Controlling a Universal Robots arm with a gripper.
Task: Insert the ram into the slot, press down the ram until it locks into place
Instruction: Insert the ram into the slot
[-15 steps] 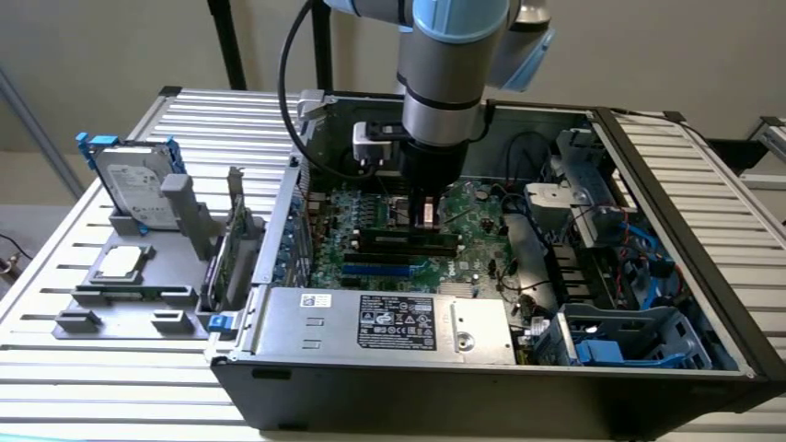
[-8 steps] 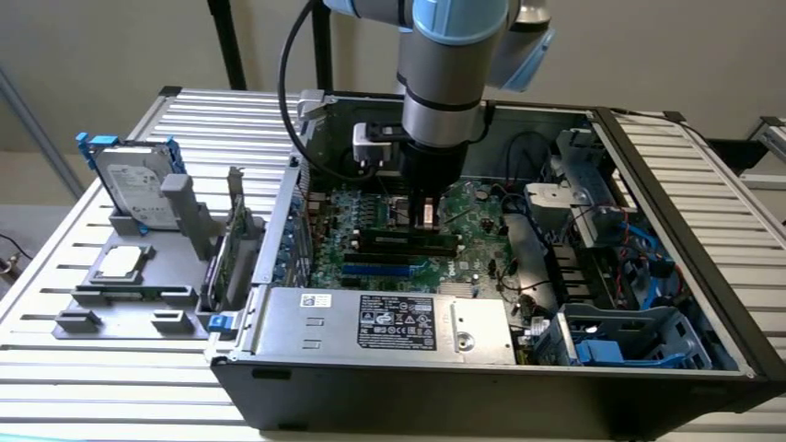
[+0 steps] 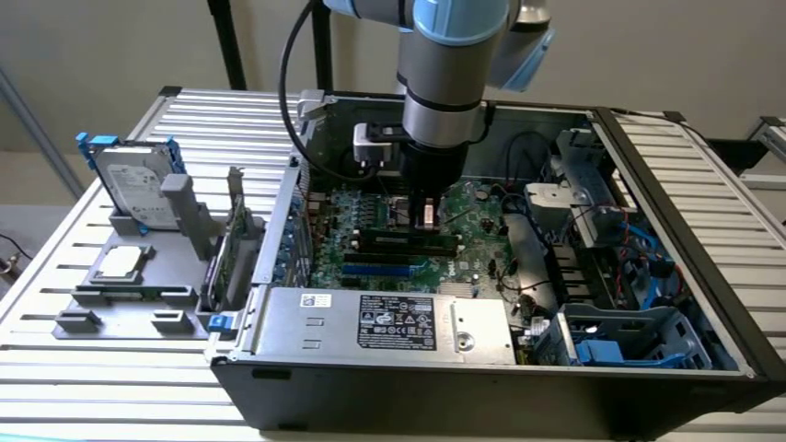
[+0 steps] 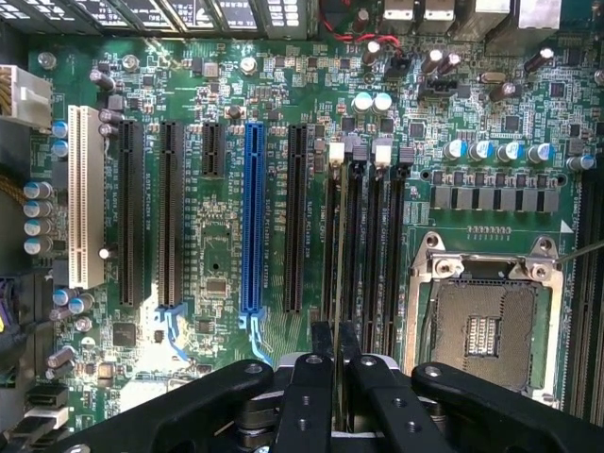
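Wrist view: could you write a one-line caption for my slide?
Tool holds the ram edge-on over the black memory slots of the motherboard.

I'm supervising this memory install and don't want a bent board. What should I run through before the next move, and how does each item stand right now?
1. Grip on the ram: ok; the gripper has its jaws closed on it, seen edge-on in the wrist view.
2. Ram parallel to the slot: ok; its edge runs along the slot's length.
3. Ram seated in the slot: cannot tell.
4. Slot latches open: cannot tell.
5. Red wires clear of the slot: ok; they lie beyond its end.
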